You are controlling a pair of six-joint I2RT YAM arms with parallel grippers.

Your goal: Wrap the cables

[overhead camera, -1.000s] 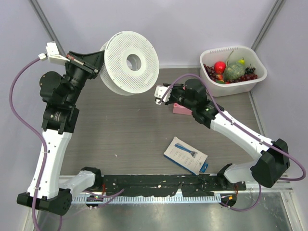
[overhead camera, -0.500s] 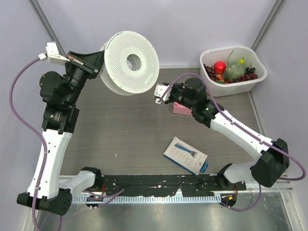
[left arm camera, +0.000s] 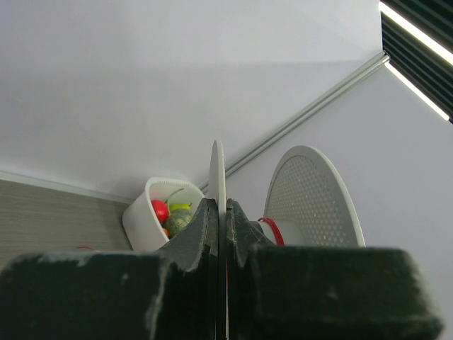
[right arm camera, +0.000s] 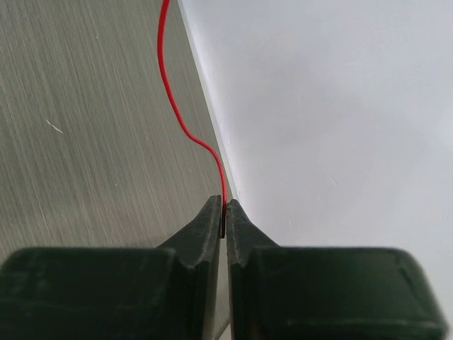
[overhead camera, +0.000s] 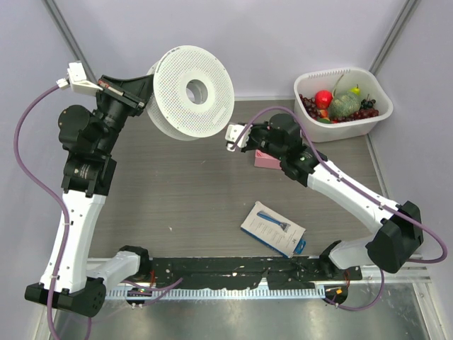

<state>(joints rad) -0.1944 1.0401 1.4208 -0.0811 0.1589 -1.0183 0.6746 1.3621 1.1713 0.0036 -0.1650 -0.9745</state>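
Red wire [right arm camera: 158, 49] pinched in right gripper [right arm camera: 224, 214], jaws closed on it. Left gripper [left arm camera: 219, 212] jaws clamp the spool [overhead camera: 192, 92] rim. Winding step, I reckon; next needs wire led round the spool, kept taut.

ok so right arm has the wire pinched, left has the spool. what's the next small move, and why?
Probably swing the right gripper around the spool's core to lay a turn on, taking up slack. It is shut on the red wire, which leaves it in a loose wavy line. The left gripper clamps one flange, and some red wire sits at the core.
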